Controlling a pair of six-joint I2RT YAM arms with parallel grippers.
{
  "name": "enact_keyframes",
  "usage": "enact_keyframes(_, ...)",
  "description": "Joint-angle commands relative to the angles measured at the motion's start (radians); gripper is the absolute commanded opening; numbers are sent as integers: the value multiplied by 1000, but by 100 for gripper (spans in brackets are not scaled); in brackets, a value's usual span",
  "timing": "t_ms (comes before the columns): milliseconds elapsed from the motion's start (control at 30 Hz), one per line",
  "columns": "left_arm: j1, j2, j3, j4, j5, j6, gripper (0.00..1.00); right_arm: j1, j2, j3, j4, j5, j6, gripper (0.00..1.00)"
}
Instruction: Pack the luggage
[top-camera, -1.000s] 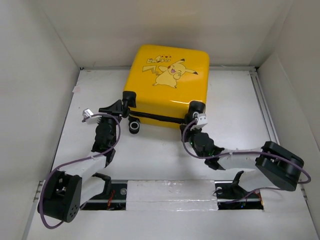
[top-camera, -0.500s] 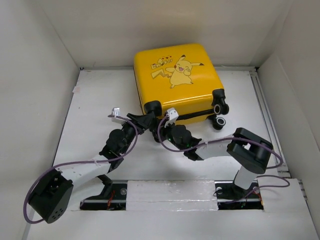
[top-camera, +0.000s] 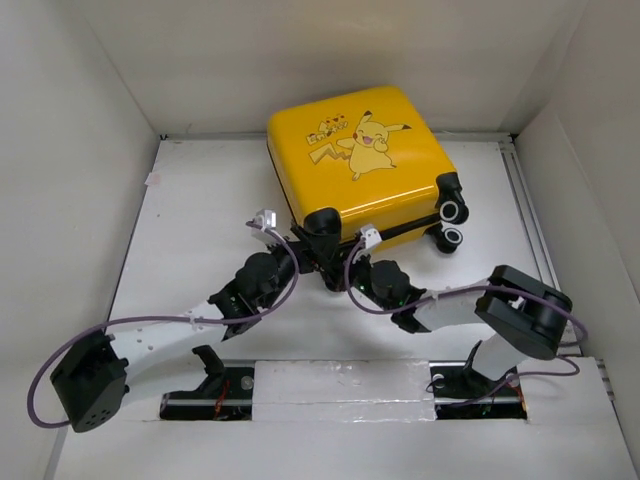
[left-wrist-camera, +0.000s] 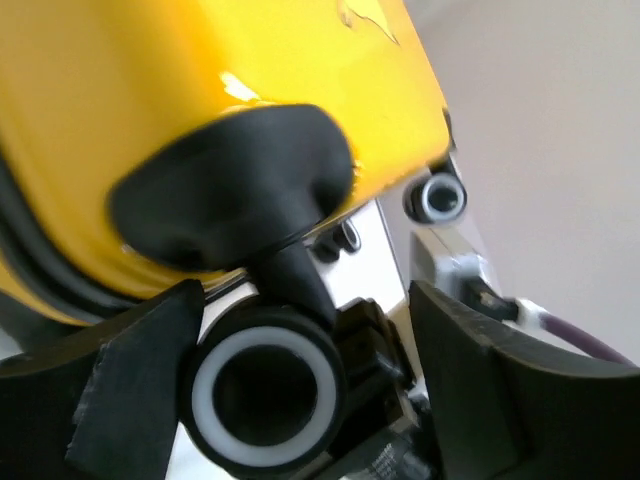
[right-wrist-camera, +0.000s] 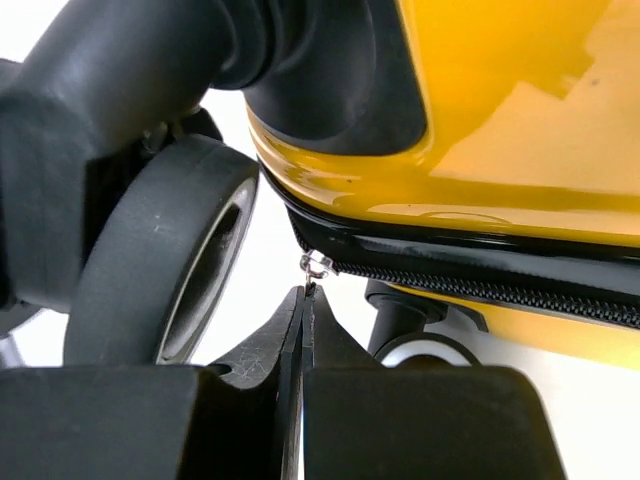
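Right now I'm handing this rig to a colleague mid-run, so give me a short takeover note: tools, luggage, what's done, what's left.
Left tool: open, fingers either side of a black spinner wheel at the case's near corner.
Right tool: shut, tips at the zip pull; a pinch on it cannot be confirmed.
Luggage: yellow suitcase lies flat on the table, print up, zip closed where visible.
Done: both tools at that near corner.
Left: unzip, open the shell, pack; nothing to pack is in view.
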Motion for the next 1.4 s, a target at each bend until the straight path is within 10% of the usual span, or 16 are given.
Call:
enact_keyframes(0, -47, -86, 132, -135, 164, 67, 79, 44, -84, -75, 18, -283, 49, 0)
enact_keyframes(167, -27, -180, 172, -434, 56, 121, 79, 34, -184, -113, -80, -257, 49, 0)
enact_keyframes(267, -27, -195, 172, -525, 108, 132, 55, 13, -233, -138, -120, -257, 38, 0)
enact_keyframes(567, -39, -8, 292, -619, 359, 205, 62, -84, -331, -138, -265, -346, -34, 0)
enact_keyframes(667, -60, 39, 302, -546, 398, 193, 56, -95, -361, -129, -291, -355, -45, 0)
enact_keyframes(867, -60, 209, 390, -340, 460, 161, 0, -118, -436, -152, -296, -364, -28, 0)
enact_keyframes(1367, -87, 530, 618, 171, 592, -187, 0, 213, -36, -146, 372, 116, -48, 0)
